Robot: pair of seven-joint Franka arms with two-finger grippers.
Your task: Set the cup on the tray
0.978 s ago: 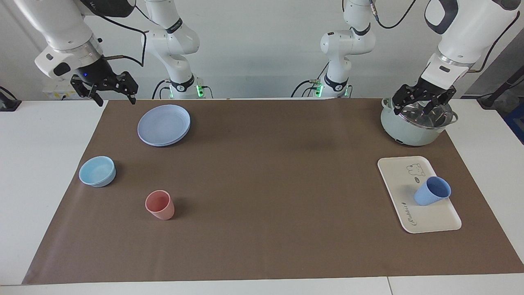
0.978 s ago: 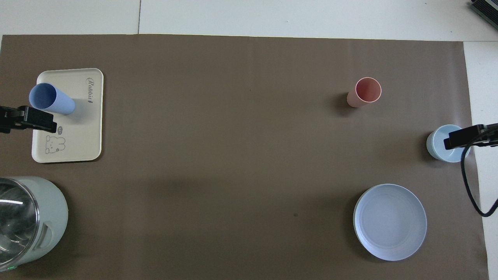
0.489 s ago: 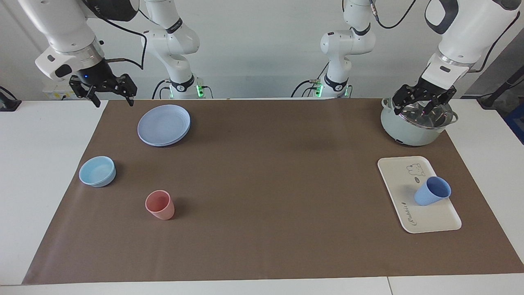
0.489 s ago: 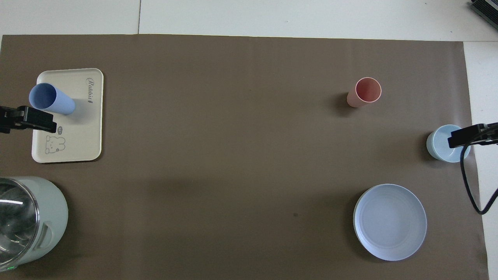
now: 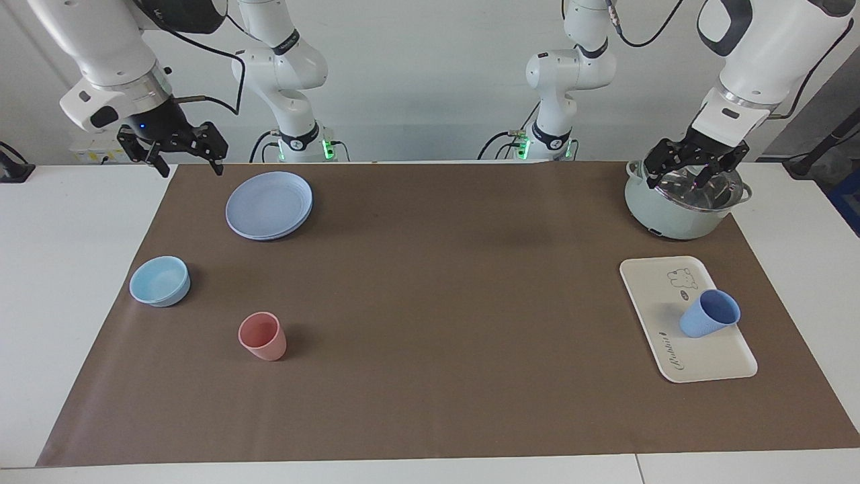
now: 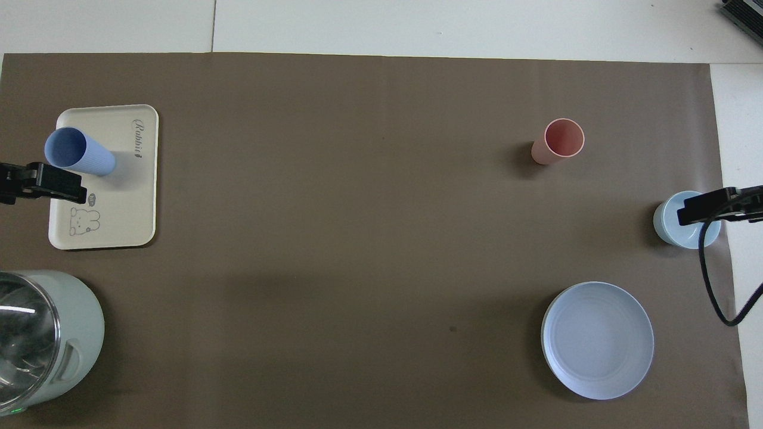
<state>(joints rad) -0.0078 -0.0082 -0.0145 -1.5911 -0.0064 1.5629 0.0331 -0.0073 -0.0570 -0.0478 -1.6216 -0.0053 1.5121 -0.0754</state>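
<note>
The periwinkle-blue cup (image 5: 709,314) (image 6: 80,154) stands upright on the cream tray (image 5: 678,363) (image 6: 119,220), near the tray's edge at the left arm's end of the table. Nothing touches it. My left gripper (image 5: 680,180) (image 6: 53,185) hangs open over the edge of the cream tray, empty and apart from the cup. High over the mat's edge beside the lavender plate (image 5: 269,205), my right gripper (image 5: 190,168) (image 6: 709,205) is open and holds nothing.
A salmon-pink tumbler (image 5: 263,336) and a low light-blue bowl (image 5: 160,281) stand toward the right arm's end, farther from the robots than the plate. The pot (image 6: 47,339) sits nearer to the robots than the tray. A brown mat (image 5: 430,302) covers the table.
My right gripper has shifted slightly in the air above the mat's edge. The left gripper, the cup and the tray have stayed where they were.
</note>
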